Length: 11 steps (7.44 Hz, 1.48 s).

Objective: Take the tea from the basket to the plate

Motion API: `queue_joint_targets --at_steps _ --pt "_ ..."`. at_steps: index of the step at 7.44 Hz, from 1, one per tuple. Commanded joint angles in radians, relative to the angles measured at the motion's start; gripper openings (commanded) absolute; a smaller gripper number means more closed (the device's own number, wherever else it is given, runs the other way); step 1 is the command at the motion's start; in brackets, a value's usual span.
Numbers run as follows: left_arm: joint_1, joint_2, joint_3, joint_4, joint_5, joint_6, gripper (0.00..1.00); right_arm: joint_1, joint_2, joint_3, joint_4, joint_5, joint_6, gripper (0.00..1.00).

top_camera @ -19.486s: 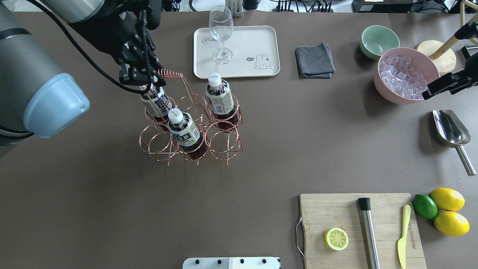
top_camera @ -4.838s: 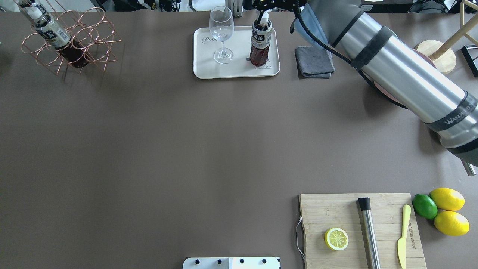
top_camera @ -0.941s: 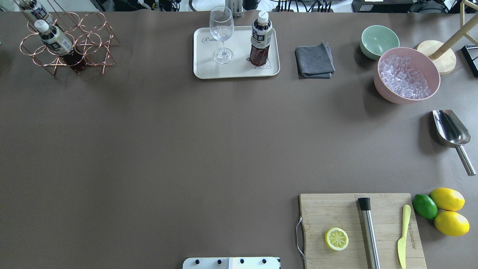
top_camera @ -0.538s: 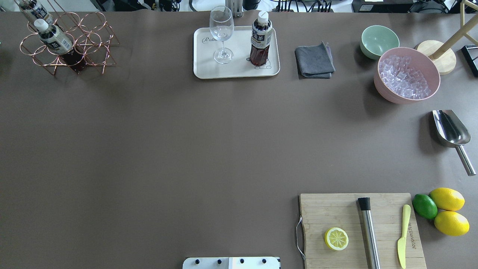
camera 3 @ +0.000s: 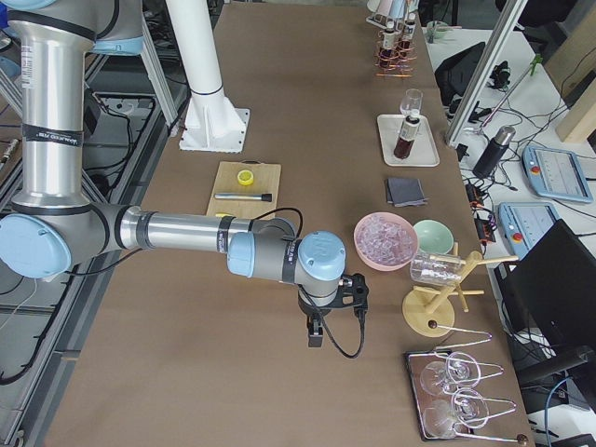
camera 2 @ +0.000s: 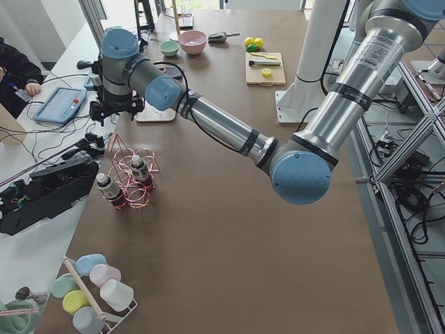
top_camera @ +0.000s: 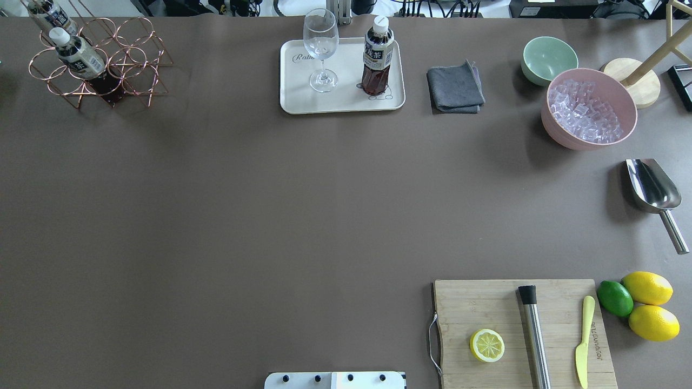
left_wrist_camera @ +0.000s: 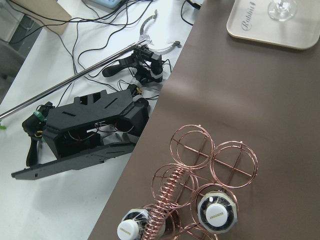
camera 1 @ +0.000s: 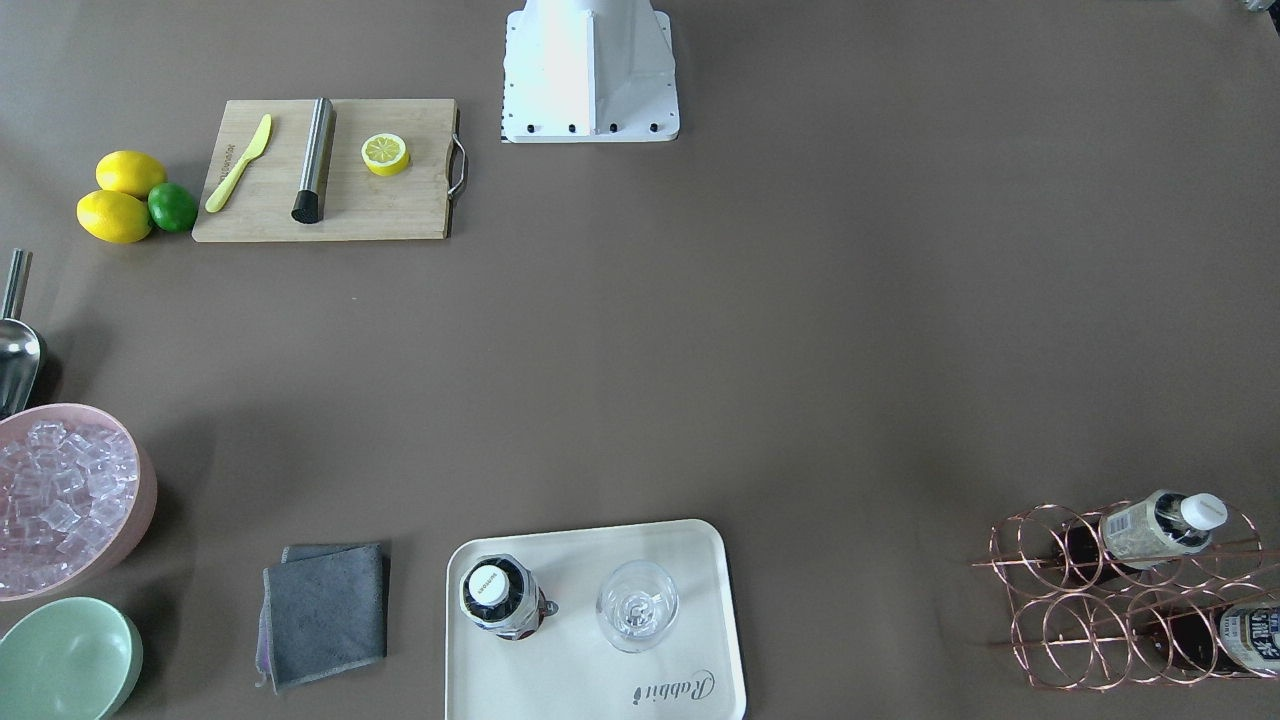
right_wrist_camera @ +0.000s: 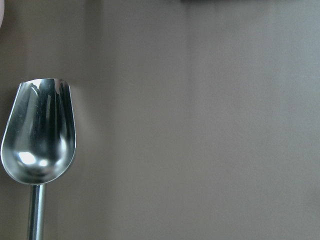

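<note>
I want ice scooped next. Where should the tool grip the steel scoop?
The steel scoop lies flat, bowl up; pinch its thin straight handle from above, jaws across it. The handle points toward the robot, clear of the pink ice bowl.

Overhead and front views face oppositely, sharing the plate (top_camera: 346, 101).

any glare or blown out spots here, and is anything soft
Right wrist view: the steel scoop carries bright reflections and looks slightly soft. Front-facing view: the white robot base is nearly blown out. Overhead view: even focus, the pink ice bowl casting a soft shadow toward the view's left.
</note>
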Motion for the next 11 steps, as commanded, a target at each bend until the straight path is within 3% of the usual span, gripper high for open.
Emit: queue_joint_targets --at_steps 1,2,3,6,8,11 --pt "-0.019 0.059 -0.009 0.015 -0.02 -0.344 0.97 -0.001 0.0 0.003 0.0 0.0 0.0 1.0" --pt "-0.022 0.123 0.008 -0.001 -0.098 -0.577 0.97 -0.001 0.0 0.003 0.0 0.0 0.0 1.0" --pt "-0.027 0.186 0.011 -0.007 -0.079 -0.666 0.97 -0.001 0.0 0.003 0.0 0.0 0.0 1.0" --pt "-0.032 0.379 0.023 -0.002 -0.068 -0.678 0.97 -0.001 0.002 0.003 0.0 0.0 0.0 1.0" --pt "-0.032 0.419 0.09 0.015 -0.039 -0.666 0.97 -0.003 0.002 0.004 0.0 0.002 0.0 1.0" --pt "-0.038 0.487 0.066 -0.07 0.01 -0.653 0.97 -0.003 0.002 0.004 0.0 0.002 0.0 1.0"
